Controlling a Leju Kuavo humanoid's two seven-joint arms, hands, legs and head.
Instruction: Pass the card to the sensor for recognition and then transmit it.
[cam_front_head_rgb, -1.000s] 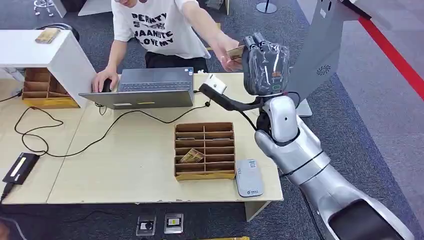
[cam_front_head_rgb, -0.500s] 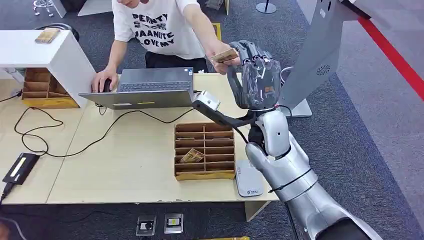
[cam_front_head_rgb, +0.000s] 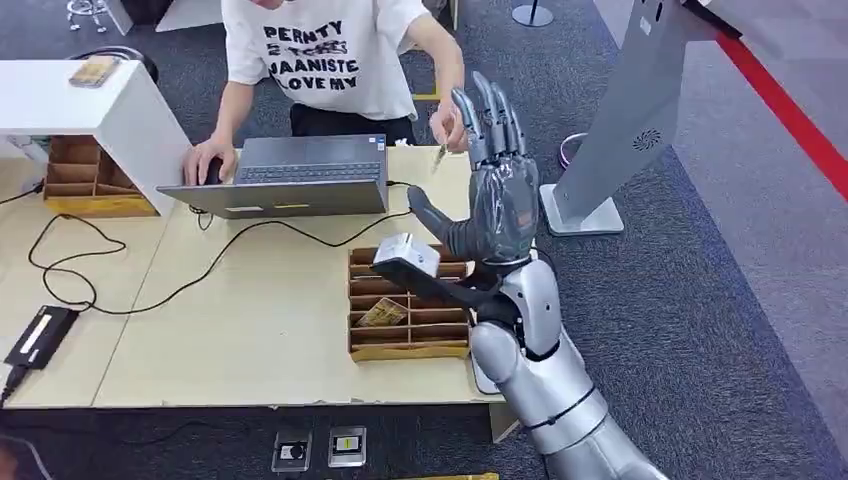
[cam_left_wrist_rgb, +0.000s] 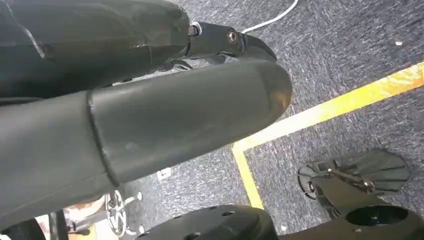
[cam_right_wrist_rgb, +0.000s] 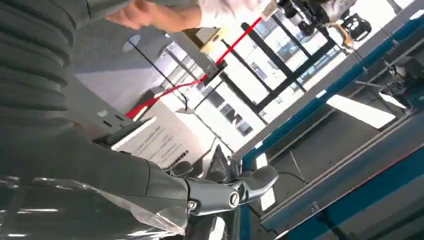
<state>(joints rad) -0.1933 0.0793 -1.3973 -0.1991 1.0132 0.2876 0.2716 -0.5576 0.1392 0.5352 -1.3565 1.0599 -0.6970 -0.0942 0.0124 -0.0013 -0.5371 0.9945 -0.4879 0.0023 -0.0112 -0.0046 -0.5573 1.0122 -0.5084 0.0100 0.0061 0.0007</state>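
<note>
Card (cam_front_head_rgb: 441, 154) now with person; right hand (cam_front_head_rgb: 497, 195) empty.

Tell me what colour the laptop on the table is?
Grey; the laptop shows best in the head view.

matt pale wood table (cam_front_head_rgb: 250, 330), brown cardboard tray (cam_front_head_rgb: 408, 350), rough grey carpet (cam_front_head_rgb: 720, 280), glossy silver arm (cam_front_head_rgb: 560, 400).
</note>
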